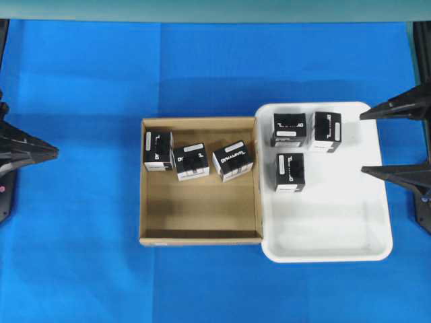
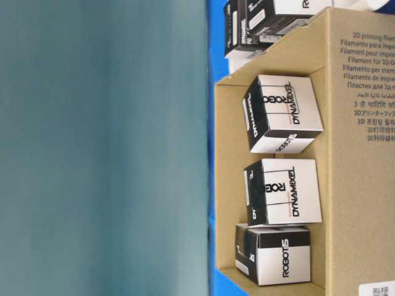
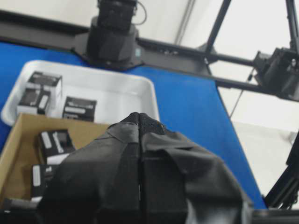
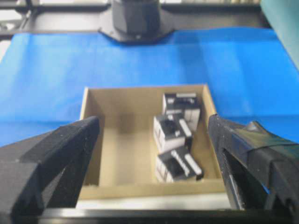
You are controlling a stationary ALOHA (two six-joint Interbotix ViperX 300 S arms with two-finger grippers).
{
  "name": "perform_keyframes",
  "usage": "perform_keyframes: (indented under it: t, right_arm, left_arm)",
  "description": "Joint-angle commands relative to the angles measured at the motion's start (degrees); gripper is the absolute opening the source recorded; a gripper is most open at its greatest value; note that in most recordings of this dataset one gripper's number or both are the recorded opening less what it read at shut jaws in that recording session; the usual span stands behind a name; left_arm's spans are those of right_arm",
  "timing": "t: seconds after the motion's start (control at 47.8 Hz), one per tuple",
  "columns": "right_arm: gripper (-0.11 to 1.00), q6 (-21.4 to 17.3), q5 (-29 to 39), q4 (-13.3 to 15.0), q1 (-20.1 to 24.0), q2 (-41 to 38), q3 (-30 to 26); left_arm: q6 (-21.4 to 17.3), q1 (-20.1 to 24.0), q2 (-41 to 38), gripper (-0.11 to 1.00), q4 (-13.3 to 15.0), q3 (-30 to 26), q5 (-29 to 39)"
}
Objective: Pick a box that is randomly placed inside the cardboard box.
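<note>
While I watch remotely, I note:
Right end effector (image 1: pixel 396 141): spread wide, empty, beside tray (image 1: pixel 363 229).
Left end effector (image 1: pixel 50 153): pressed together.
Box (image 1: pixel 232 161): inside cardboard box (image 1: pixel 202 219), rightmost of three.

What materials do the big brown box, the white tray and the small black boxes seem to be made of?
Cardboard box: matte brown corrugated cardboard, judging by the dull paper-like walls and folded edges.
White tray: likely smooth plastic, with rounded moulded corners and a soft sheen.
Small black boxes, e.g. one in the cardboard box: apparently printed paperboard, with crisp folded edges, black-and-white panels and lettering.
</note>
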State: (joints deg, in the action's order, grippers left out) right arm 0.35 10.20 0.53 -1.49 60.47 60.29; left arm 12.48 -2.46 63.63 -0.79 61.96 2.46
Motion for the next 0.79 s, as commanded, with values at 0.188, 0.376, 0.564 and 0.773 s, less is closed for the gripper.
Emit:
perform_keyframes:
  t: [0.188, 0.376, 0.564, 0.773]
  right_arm:
    - [0.98, -0.18, 2.37, -0.26, 0.44, -0.7, 0.18]
    - [0.98, -0.09, 4.13, -0.18, 0.44, -0.26, 0.44]
    - [0.98, 1.85, 4.13, 0.35, 0.44, 2.2, 1.49]
    - [0.98, 0.97, 5.54, -0.26, 0.53, 4.83, 3.43]
  left_arm:
    - [0.0, -0.18, -1.67, -0.07, -0.18, -0.62, -1.32]
    - [0.35, -0.09, -1.32, -0.07, -0.18, -0.7, -1.32]
    - [0.88, -0.79, -1.58, -0.07, -0.18, -0.62, -1.32]
    - [0.26, -0.79, -1.49, -0.07, -0.18, -0.62, -1.32]
